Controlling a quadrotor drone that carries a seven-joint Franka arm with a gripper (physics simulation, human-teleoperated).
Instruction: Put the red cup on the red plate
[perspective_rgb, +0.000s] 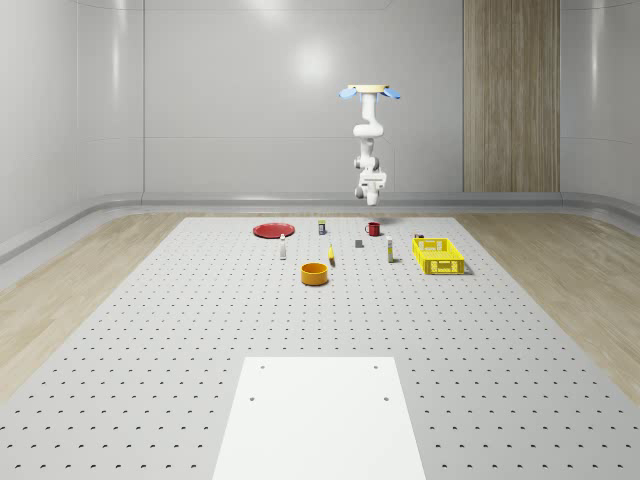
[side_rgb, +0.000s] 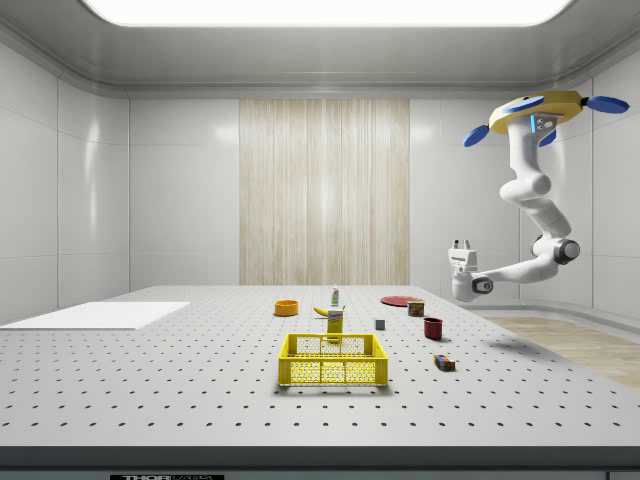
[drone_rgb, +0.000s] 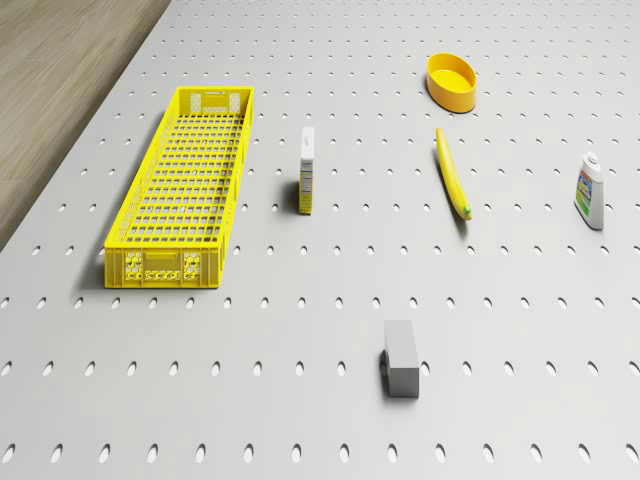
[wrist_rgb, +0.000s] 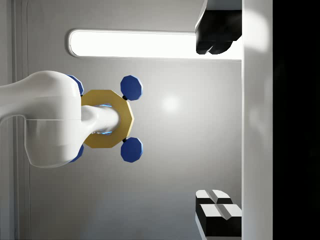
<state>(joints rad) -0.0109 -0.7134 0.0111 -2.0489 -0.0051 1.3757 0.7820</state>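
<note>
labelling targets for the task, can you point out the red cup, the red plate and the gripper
red cup (perspective_rgb: 373, 229): whole-scene view, on its side wall
red plate (perspective_rgb: 272, 231): whole-scene view, on its flat middle
gripper (side_rgb: 461, 243): side view, between its upturned fingertips

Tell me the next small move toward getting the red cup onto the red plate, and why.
Probably turn the wrist so the gripper points down at the red cup. In the side view the drone hovers high beside the table, the gripper faces upward, well above the cup, and the red plate holds nothing.
</note>
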